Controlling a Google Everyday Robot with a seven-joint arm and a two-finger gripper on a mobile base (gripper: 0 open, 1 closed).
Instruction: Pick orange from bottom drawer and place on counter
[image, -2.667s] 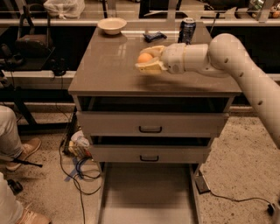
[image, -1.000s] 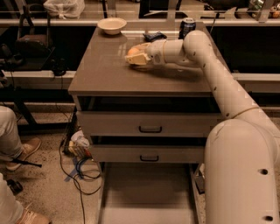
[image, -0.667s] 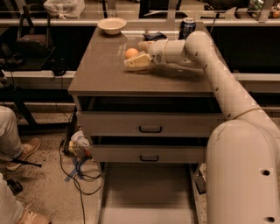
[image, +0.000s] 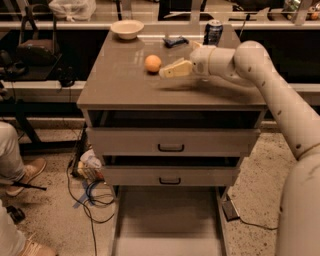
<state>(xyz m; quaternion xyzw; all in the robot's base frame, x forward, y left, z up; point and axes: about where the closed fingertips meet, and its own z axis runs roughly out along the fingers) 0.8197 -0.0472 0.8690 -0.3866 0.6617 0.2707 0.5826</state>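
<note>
The orange (image: 153, 63) rests on the counter (image: 125, 85), left of centre. My gripper (image: 167, 71) is just to its right, low over the counter. Its fingers (image: 176, 69) point left toward the orange and hold nothing. No clear gap shows between the fingertips and the fruit. The bottom drawer (image: 167, 220) is pulled far out below the two upper drawers, and its tray looks bare.
A cream bowl (image: 127, 28) stands at the counter's back left. A dark soda can (image: 213, 32) and a small dark object (image: 176, 42) sit at the back right. A person's legs (image: 15, 165) and cables (image: 90, 192) are on the floor at left.
The gripper carried the orange leftward over the counter, set it down and let go. It has now drawn back to the right, leaving the orange free.
</note>
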